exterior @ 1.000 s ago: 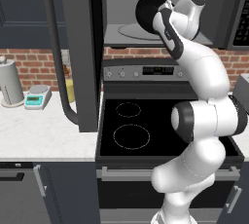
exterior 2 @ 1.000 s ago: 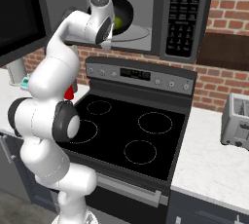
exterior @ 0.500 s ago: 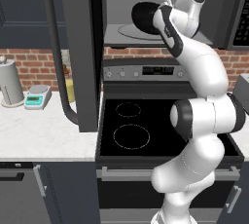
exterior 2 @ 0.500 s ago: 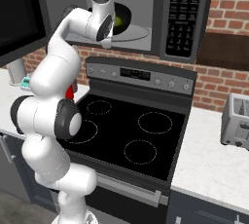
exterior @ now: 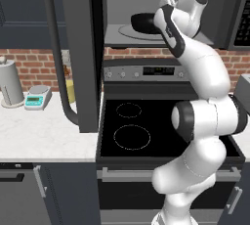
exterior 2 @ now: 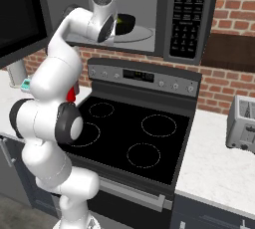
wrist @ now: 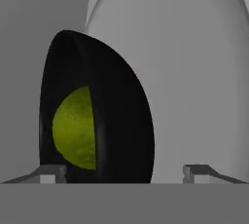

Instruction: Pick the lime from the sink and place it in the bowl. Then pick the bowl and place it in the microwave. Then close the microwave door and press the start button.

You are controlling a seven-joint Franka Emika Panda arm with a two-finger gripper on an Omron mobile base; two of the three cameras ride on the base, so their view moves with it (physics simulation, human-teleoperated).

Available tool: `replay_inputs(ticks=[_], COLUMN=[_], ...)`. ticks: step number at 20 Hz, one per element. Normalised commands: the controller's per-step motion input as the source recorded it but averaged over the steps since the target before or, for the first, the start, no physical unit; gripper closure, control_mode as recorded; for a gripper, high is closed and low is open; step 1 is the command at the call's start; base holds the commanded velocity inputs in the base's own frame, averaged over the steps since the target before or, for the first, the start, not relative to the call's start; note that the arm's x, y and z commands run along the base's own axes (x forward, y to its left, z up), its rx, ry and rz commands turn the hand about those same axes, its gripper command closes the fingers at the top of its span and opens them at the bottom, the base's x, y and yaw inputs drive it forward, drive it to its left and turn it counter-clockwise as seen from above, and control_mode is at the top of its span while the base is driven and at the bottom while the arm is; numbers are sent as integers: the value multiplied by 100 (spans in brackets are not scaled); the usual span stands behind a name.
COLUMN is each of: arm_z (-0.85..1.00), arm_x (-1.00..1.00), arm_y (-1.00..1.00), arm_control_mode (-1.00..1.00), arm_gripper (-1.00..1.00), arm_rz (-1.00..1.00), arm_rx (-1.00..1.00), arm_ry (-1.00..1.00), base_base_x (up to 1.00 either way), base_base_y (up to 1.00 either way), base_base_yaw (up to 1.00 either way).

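Lime [wrist: 73,128] sits in the bowl [wrist: 116,121], and the bowl rests on the turntable [exterior: 128,31] inside the microwave [exterior 2: 149,9]. End effector [wrist: 124,172] is released, fingers spread on either side of the bowl and gripping nothing. Left to do: back out, shut the microwave door [exterior: 75,48], press start.

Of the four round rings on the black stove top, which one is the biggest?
The front-left burner ring on the stove top, nearest the white counter beside the open microwave door. It is clearly wider than the small ring behind it.
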Motion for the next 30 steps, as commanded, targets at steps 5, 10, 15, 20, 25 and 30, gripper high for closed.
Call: replay_inputs(ticks=[5, 10, 15, 20, 25, 30], arm_z=[0, 3, 30, 40, 4, -2], arm_x=[-8, -42, -68, -79, -83, -78], arm_y=[0, 0, 0, 0, 0, 0], arm_control_mode=[-100, -100, -100, -100, -100, -100], arm_gripper=[-100, -100, -100, -100, -100, -100], arm_rz=[1, 0, 0, 0, 0, 0], arm_rx=[0, 0, 0, 0, 0, 1], arm_ry=[-22, -13, -4, 0, -8, -19], base_base_x=[0, 0, 0, 0, 0, 0], base_base_y=[0, 0, 0, 0, 0, 0], base_base_yaw=[0, 0, 0, 0, 0, 0])
